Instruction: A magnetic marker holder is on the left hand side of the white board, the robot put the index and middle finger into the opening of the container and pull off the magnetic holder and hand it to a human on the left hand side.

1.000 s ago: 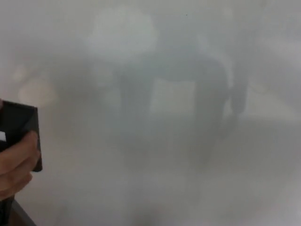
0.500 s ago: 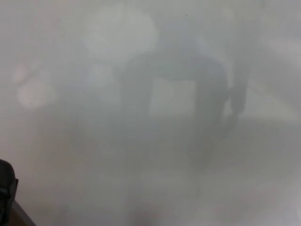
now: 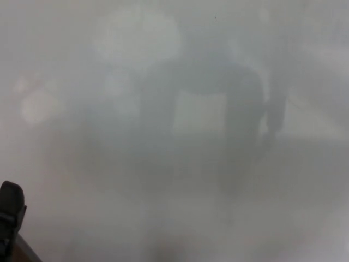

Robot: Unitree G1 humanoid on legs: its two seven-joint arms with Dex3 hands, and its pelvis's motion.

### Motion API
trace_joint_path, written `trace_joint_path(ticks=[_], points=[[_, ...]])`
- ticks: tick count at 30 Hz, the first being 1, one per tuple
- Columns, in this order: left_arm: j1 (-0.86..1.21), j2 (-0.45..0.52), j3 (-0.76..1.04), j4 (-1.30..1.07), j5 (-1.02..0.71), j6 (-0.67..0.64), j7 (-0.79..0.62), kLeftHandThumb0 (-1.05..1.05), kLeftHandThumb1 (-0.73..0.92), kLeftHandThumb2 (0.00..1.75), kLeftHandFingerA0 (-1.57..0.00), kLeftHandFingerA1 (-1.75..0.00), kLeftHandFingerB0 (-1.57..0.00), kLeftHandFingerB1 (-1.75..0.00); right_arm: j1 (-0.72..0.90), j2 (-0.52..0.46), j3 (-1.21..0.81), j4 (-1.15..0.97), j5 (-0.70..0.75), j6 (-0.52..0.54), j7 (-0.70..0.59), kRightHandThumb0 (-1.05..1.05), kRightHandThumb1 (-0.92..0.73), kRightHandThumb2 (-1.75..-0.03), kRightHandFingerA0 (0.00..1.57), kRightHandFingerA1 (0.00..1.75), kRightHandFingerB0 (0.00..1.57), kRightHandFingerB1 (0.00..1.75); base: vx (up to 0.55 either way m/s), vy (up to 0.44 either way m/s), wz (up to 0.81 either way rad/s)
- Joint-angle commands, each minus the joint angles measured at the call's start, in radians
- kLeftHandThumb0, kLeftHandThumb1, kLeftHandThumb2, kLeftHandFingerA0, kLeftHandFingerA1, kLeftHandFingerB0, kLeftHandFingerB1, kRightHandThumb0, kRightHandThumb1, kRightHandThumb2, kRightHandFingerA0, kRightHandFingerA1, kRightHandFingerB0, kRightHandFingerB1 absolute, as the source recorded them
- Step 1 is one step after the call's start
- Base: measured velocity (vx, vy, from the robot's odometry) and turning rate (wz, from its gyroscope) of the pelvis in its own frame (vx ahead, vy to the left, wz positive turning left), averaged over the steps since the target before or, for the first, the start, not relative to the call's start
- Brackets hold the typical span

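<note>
Board: glossy white whiteboard (image 3: 180,229) fills view, blurred reflections only.
Left hand: black hand (image 3: 10,215) at lower-left edge; grip state unclear.

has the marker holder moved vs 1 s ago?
Yes. A second ago a person's hand held it at the left edge, against the whiteboard. Now it is out of the frame; only the robot's left hand shows in the lower left corner.

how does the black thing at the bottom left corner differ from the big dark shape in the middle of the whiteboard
The robot's left hand is solid black with crisp edges; the dark reflection is grey and blurred. The hand is small, cut off by the frame's edge; the reflection is large and central. Both show against the whiteboard.
</note>
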Motion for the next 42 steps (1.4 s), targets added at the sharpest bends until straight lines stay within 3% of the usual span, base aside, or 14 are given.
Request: trace_joint_path(ticks=[1,2,3,10,11,14,16,22,23,24,31,34,35,42], points=[[0.014,0.066,-0.033,-0.013,0.107,-0.093,0.015,-0.68,0.37,0.83,-0.39,-0.55,-0.34,-0.53,-0.009,-0.009,-0.001,0.005,0.0,0.004,0.001,-0.57,-0.8,-0.64,0.34,0.35,0.19,0.27,0.0,0.0,0.0],[0.015,0.072,-0.037,-0.018,0.114,-0.097,0.023,-0.68,0.37,0.83,-0.39,-0.55,-0.34,-0.53,-0.011,-0.009,-0.001,0.005,0.001,0.004,0.001,-0.57,-0.8,-0.64,0.34,0.35,0.19,0.27,0.0,0.0,0.0],[0.018,0.098,-0.052,-0.033,0.133,-0.095,0.043,-0.52,0.48,0.54,-0.39,-0.46,-0.47,-0.42,-0.013,-0.008,-0.004,0.004,0.005,0.004,0.005,-0.61,-0.63,-0.91,0.26,0.47,0.13,0.4,0.0,0.0,0.0],[0.043,0.178,-0.119,-0.08,0.284,-0.206,0.051,-0.41,0.43,0.53,-0.34,-0.47,-0.46,-0.35,-0.026,-0.003,-0.014,0.004,0.014,0.018,0.016,-0.64,-0.63,-0.9,0.21,0.45,0.14,0.4,0.0,0.0,0.0],[0.057,0.213,-0.157,-0.086,0.38,-0.284,0.04,-0.37,0.38,0.65,-0.35,-0.5,-0.42,-0.44,-0.027,-0.002,-0.019,0.006,0.019,0.023,0.021,-0.64,-0.63,-0.89,0.21,0.45,0.14,0.4,0.0,0.0,0.0],[0.066,0.232,-0.195,-0.092,0.451,-0.355,0.034,-0.22,0.46,0.54,-0.35,-0.44,-0.43,-0.33,-0.03,-0.003,-0.022,0.006,0.019,0.023,0.021,-0.65,-0.63,-0.9,0.23,0.46,0.14,0.4,0.0,0.0,0.0],[0.076,0.241,-0.261,-0.088,0.573,-0.479,0.032,-0.37,0.39,0.63,-0.33,-0.47,-0.39,-0.41,-0.035,-0.007,-0.02,0.004,0.013,0.021,0.014,-0.65,-0.63,-0.9,0.23,0.46,0.13,0.4,0.0,0.0,0.0],[0.099,0.256,-0.44,0.025,0.844,-0.736,0.081,-0.48,0.48,0.54,-0.33,-0.44,-0.38,-0.32,-0.041,-0.003,-0.023,0.001,0.015,0.023,0.011,-0.63,-0.62,-0.89,0.23,0.46,0.14,0.4,0.0,0.0,0.0],[0.097,0.248,-0.464,0.078,0.879,-0.792,0.09,-0.57,0.38,0.8,-0.27,-0.52,-0.32,-0.48,-0.039,-0.002,-0.023,0.002,0.016,0.024,0.011,-0.62,-0.63,-0.89,0.23,0.45,0.13,0.4,0.0,0.0,0.0],[0.095,0.243,-0.48,0.115,0.903,-0.831,0.097,-0.57,0.38,0.8,-0.27,-0.52,-0.32,-0.48,-0.038,-0.001,-0.023,0.002,0.016,0.024,0.011,-0.62,-0.63,-0.89,0.23,0.45,0.13,0.4,0.0,0.0,0.0],[0.113,0.214,-0.612,0.381,1.088,-0.99,0.346,-0.55,0.38,0.8,-0.26,-0.5,-0.37,-0.5,-0.035,-0.004,-0.02,0.002,0.01,0.024,0.003,-0.63,-0.64,-0.89,0.23,0.45,0.13,0.4,0.0,0.0,0.0],[0.108,0.175,-0.617,0.515,1.103,-1.062,0.449,-0.6,0.4,0.81,-0.26,-0.51,-0.28,-0.46,-0.045,-0.007,-0.014,0.002,0.001,0.026,-0.009,-0.64,-0.64,-0.9,0.24,0.46,0.13,0.4,0.0,0.0,0.0],[0.1,0.164,-0.627,0.563,1.113,-1.078,0.501,-0.54,0.6,0.58,-0.3,-0.4,-0.34,-0.31,-0.049,-0.007,-0.017,0.002,0.004,0.026,-0.005,-0.65,-0.64,-0.9,0.23,0.46,0.13,0.4,0.0,0.0,0.0],[0.103,0.088,-0.657,0.792,1.115,-1.134,0.712,-0.51,0.66,0.6,-0.24,-0.36,-0.26,-0.29,-0.052,-0.001,-0.006,0.003,-0.007,0.021,-0.014,-0.68,-0.63,-0.95,0.26,0.5,0.09,0.4,0.0,0.0,0.0]])
